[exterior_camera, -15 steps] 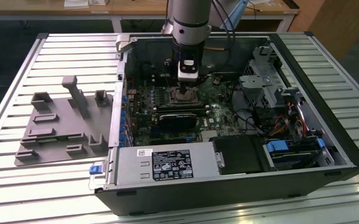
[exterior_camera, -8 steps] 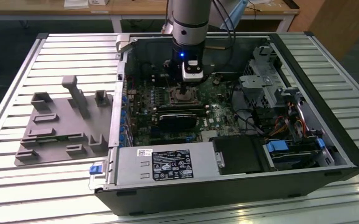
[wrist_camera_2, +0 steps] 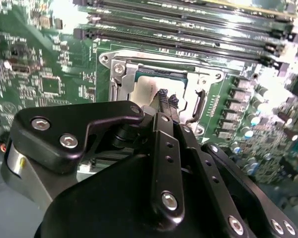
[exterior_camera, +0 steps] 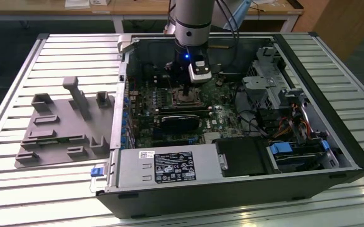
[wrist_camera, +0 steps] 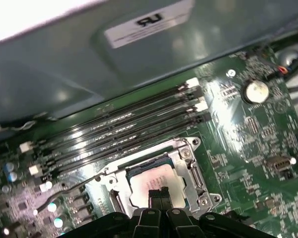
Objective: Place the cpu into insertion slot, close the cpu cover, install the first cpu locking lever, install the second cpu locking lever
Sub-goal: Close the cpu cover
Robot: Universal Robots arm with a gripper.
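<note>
Gripper [wrist_camera: 161, 194] is down inside the computer case [exterior_camera: 245, 189], and you've got it pinched right up: in both wrist views the two black fingertips [wrist_camera_2: 163, 95] sit pressed together w/ nothing between them, so it's carrying nothing. Tips are right over the cpu [wrist_camera: 151, 182], touching its pale metal top or a hair off it, can't call which. Cpu is seated flat in the insertion slot [exterior_camera: 182, 100], which sits toward the far side of the motherboard [wrist_camera: 238, 129], just beside the long black memory slots [wrist_camera: 124, 131]. So step one looks done to me. The cpu cover [wrist_camera: 188, 171] appears to be lying down around the chip, silvery frame flat on all sides and the chip showing thru its window, so I'd call that closed too, tho not 100% sure it's fully down. Levers are the open question: there's a thin lever rod [wrist_camera: 79, 185] running along one edge of the socket, but I can't tell if it's hooked under its catch, and I can't pick out the second one w/ any confidence. Over on the exterior view's left, the grey fixture tray [exterior_camera: 55, 137] sits on the slatted table [exterior_camera: 17, 198], well apart from the action. Roughly halfway by my read, lever work unconfirmed.
</note>
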